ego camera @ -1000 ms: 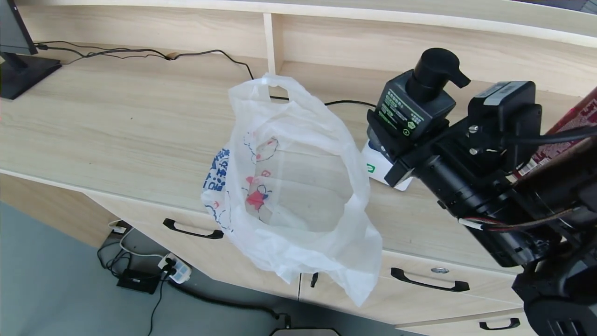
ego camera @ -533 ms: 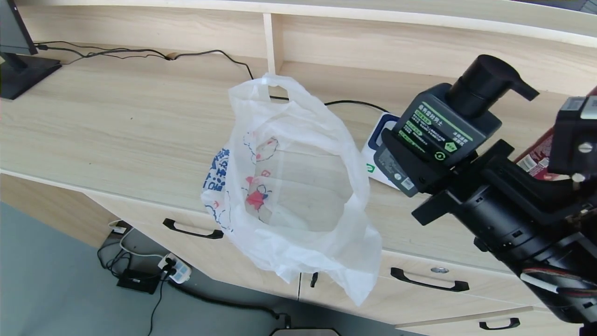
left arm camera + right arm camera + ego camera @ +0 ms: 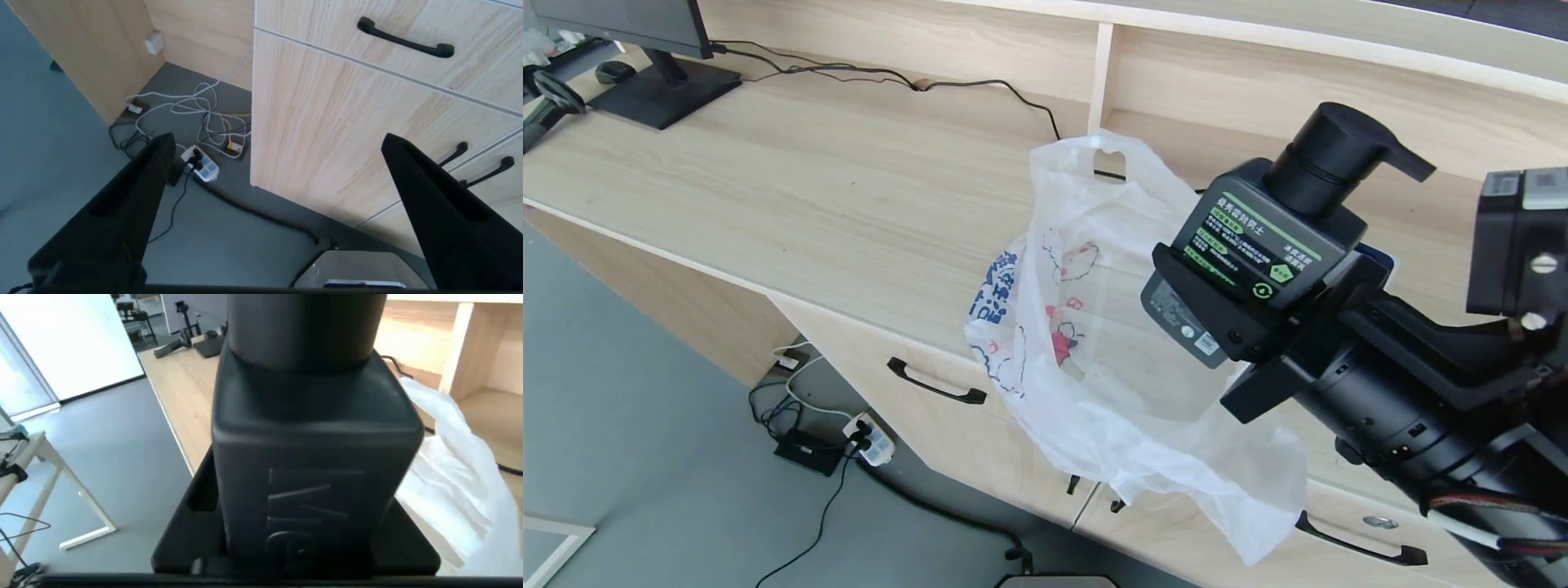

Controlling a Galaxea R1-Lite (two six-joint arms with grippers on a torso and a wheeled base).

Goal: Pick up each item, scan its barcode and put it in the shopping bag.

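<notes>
— Bright?
— Very. Soft, even daylight across the counter (image 3: 809, 204) in the head view; shadows faint and soft-edged.
— Glare anywhere?
— Washed-out white at the window (image 3: 73, 343) in the right wrist view. Dull sheen on the bottle (image 3: 1258, 253), right of centre in the head view.
— And down low?
— Flatter light in the left wrist view; left gripper (image 3: 278, 140) just a dark outline against pale drawers (image 3: 368, 106).
</notes>
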